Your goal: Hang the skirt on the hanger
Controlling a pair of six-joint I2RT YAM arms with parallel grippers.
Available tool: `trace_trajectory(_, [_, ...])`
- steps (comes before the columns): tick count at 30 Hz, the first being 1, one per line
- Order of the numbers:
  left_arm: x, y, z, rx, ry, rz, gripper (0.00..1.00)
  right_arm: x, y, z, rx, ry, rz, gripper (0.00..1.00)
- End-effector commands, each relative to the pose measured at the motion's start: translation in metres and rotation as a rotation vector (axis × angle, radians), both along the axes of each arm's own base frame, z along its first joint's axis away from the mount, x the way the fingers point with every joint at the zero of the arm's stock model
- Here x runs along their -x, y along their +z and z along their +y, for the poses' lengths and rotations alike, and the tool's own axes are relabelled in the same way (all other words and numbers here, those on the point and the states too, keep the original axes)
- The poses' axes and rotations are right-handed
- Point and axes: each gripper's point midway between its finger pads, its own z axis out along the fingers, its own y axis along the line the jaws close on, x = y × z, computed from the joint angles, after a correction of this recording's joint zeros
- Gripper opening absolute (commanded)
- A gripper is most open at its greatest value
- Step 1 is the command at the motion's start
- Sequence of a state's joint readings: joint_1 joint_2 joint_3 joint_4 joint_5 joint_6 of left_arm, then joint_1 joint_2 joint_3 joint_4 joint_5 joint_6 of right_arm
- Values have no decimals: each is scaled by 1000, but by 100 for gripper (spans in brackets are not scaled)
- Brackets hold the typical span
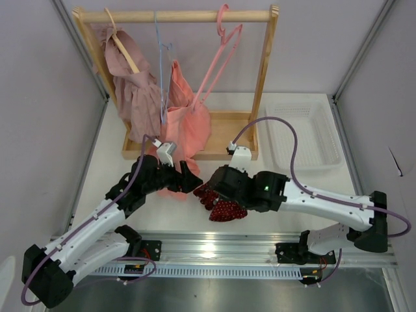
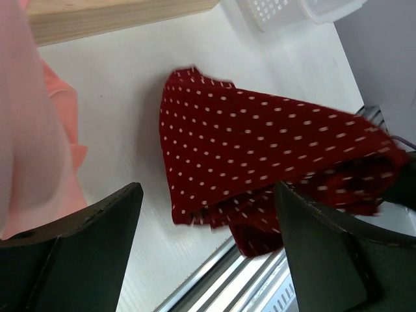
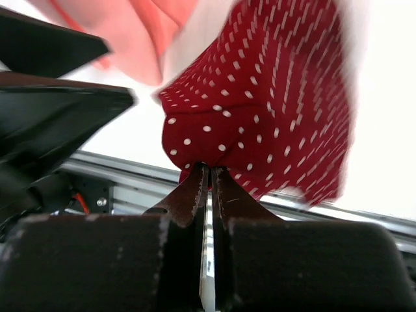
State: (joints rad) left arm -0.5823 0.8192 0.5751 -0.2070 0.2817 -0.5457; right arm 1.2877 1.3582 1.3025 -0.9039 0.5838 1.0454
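Overhead view: I see the skirt [image 1: 225, 205] [image 1: 207, 191] bunched at the near edge of the bench [image 1: 325, 179], just in front of the wooden rack [image 1: 265, 78], between my two claws. Its long axis runs from the upper left, at the right claw, down to the lower right, toward the aluminium rail. Only this view shows the hanger [image 1: 214, 71], which hangs by its hook from the rack's top bar, well apart from the skirt and sloping down to the left, beside a salmon garment [image 1: 188, 123].

Right wrist view: the right claw [image 3: 208, 170] is pinched fully together on a fold of the skirt [image 3: 273, 110]. The overhead view hides this grip.

Left wrist view: the left claw [image 2: 208, 195] stands wide and holds nothing. The skirt [image 2: 260, 149] spreads ahead of its fingers [image 2: 84, 253], tapering to the right, toward the right claw. I cannot tell whether the cloth rests on the bench.
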Motion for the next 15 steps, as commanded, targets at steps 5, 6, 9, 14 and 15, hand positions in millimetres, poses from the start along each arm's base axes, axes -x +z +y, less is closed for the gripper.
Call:
trace_trajectory(5, [5, 31, -22, 92, -114, -69, 88, -11, 58, -44, 72, 10, -122, 0])
trace_trajectory(6, [5, 33, -23, 94, -119, -74, 88, -16, 61, -49, 60, 0, -115, 0])
trace_trajectory(9, [5, 31, -25, 89, -132, -67, 89, -19, 67, -49, -14, 44, -94, 0])
trace_trajectory(14, [10, 35, -38, 151, -187, -58, 88, -22, 65, -47, -74, 85, -73, 0])
trace_trajectory(15, [10, 35, -40, 151, -193, -57, 88, -21, 65, -47, -76, 93, -73, 0])
